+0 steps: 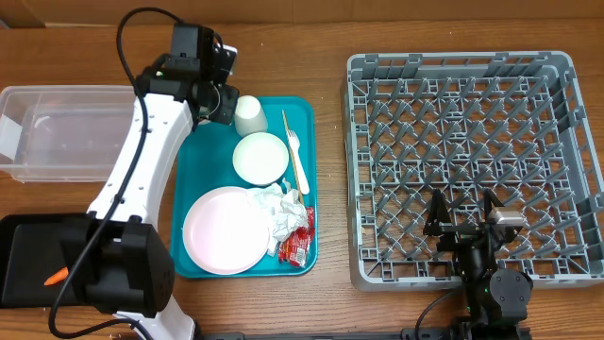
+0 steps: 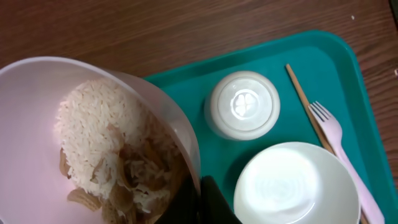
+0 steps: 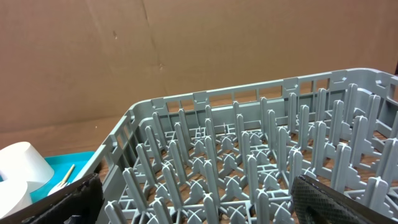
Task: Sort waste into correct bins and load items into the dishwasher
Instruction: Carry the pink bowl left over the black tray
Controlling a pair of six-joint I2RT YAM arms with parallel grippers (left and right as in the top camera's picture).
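Pink bowl is pinched at its rim by the left gripper, with the jaws pressed together on it. One dark finger is seen against the rim in the left wrist view. Rice and brownish scraps are seen inside the bowl. The bowl is held over the far left corner of the teal tray, partly above the wooden table. In the overhead view it is hidden under the arm.

On the tray, a white cup is set upside down, and a white bowl is placed just beside it on the near side. A wooden stick and a fork are laid side by side along the right edge. A pink plate is seen at the near left, with crumpled napkins touching its right side and a red wrapper beside those.

A clear tub is placed left of the tray. A carrot piece is seen in the black tray at the near left.

The right gripper is spread wide over the near edge of the dish rack; nothing is gripped.
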